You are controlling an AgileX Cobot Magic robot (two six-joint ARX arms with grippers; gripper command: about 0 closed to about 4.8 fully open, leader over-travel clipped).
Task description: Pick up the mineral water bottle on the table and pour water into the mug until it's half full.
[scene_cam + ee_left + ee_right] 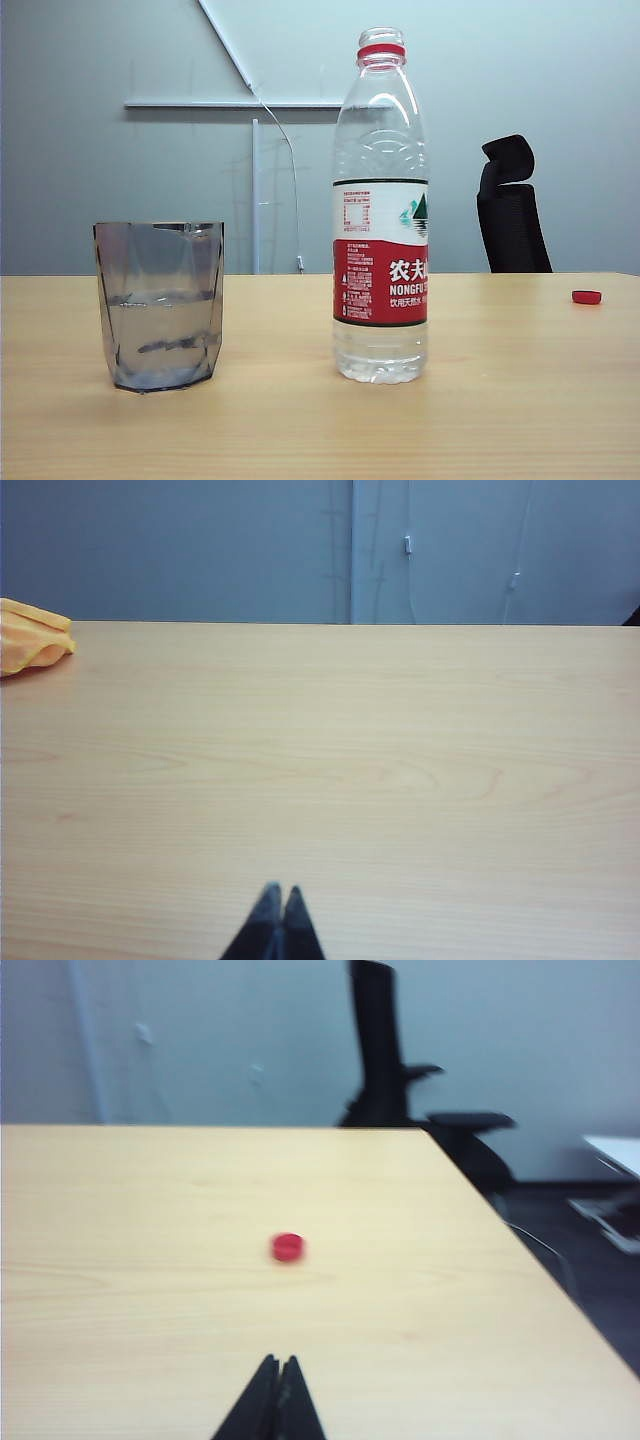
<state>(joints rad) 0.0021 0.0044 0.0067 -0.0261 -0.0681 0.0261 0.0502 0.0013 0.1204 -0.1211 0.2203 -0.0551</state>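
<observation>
Pouring looks done; bottle stands uncapped.
My left hand point(277, 905) and right hand point(275, 1378) are each shut, empty, above the worktop point(520, 400); mug point(160, 305) about half full, centre-left, bottle point(381, 210) beside it.

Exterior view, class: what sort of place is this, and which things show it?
Probably an office or lab room: a light wood-grain table, a black office chair behind it, and plain grey walls.

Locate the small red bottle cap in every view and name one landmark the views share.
Exterior view: the small red plastic bottle cap lies on the light wood-grain table near its far right edge, right of the tall clear mineral water bottle.
Left wrist view: not in it.
Right wrist view: the cap lies on the tabletop ahead of the shut right hand.
Shared landmark: the black office chair, also in the right wrist view.
</observation>
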